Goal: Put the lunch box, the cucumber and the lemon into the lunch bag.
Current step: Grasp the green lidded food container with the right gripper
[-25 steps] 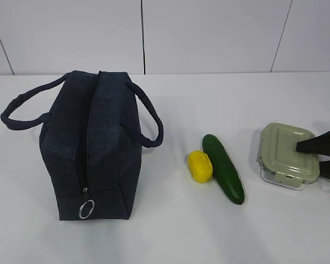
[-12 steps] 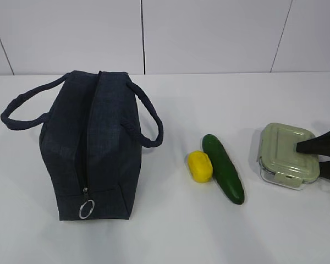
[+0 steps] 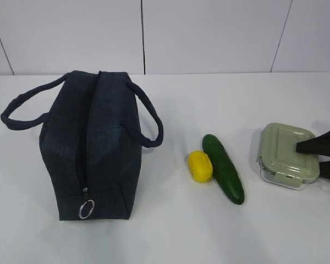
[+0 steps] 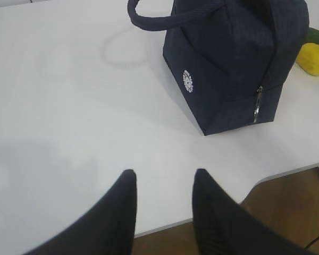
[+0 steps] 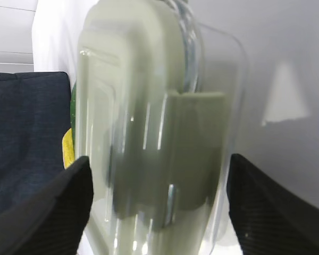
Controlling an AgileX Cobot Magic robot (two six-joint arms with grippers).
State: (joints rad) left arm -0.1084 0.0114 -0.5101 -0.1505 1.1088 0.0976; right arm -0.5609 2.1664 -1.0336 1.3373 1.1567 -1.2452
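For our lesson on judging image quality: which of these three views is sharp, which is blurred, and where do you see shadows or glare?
Exterior view: sharp, evenly lit, with soft shadows under the lunch bag and cucumber. Left wrist view: the bag is crisp, the near claw soft and dark, a faint shadow on the table. Right wrist view: the lunch box fills the frame, blurred from closeness, with bright streaks of glare on its clear wall.

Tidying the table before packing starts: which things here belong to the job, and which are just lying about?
Belong to the job:
lunch bag
lunch box
cucumber
lemon

Just lying about:
Nothing; apart from these, only the bare table shows.
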